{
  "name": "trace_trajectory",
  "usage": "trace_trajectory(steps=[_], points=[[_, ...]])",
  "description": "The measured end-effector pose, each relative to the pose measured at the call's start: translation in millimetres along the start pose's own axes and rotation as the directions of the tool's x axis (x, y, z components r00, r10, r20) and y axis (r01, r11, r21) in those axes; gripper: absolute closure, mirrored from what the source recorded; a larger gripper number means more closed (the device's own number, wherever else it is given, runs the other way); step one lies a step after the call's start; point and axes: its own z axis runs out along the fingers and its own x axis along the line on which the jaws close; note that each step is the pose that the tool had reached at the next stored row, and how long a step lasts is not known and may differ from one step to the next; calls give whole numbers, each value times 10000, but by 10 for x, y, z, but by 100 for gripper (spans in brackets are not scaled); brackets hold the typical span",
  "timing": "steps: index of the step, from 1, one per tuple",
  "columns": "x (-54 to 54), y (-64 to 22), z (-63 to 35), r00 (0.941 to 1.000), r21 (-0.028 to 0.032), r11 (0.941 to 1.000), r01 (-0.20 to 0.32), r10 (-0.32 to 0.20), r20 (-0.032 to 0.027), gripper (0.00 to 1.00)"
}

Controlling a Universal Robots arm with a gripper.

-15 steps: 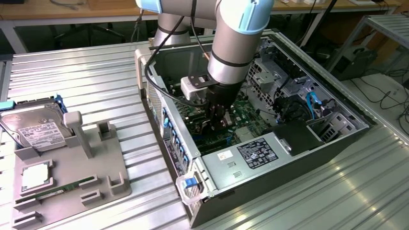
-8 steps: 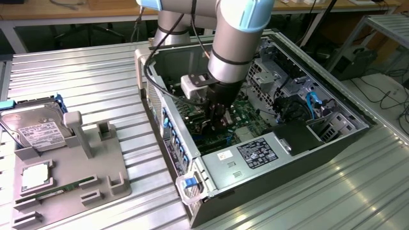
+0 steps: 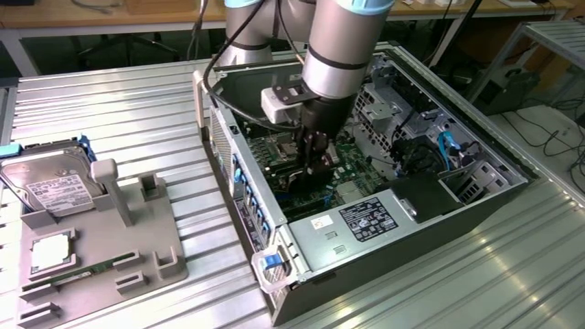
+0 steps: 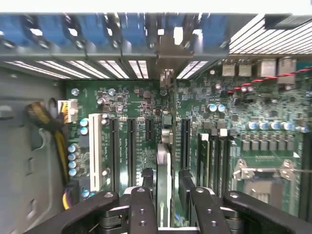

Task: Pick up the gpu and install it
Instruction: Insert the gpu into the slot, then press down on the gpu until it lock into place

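Fingers part open around upright gpu inside computer case; slight misalignment with slot could jam card against motherboard.

Light falls unevenly from above in the exterior view. The ribbed metal table shows bright glare toward 5 o'clock, and the inside of the computer case is dim. In the wrist view, the white strip at 12 o'clock is overexposed, the motherboard is well lit, and the near gripper fingers look soft.
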Motion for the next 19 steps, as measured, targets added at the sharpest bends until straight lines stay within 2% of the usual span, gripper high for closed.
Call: trace_trajectory(steps=[3,6,8,9,11,19], points=[[0,1,-135,10000,31,10000,0,0,-2,65],[-1,2,-138,10000,46,10000,-1,1,0,67],[-1,2,-138,10000,46,10000,-1,1,0,80],[0,2,-138,10000,46,10000,-1,1,0,80],[0,2,-138,10000,46,10000,0,0,-1,89],[0,2,-138,10000,46,10000,0,0,-2,89]])
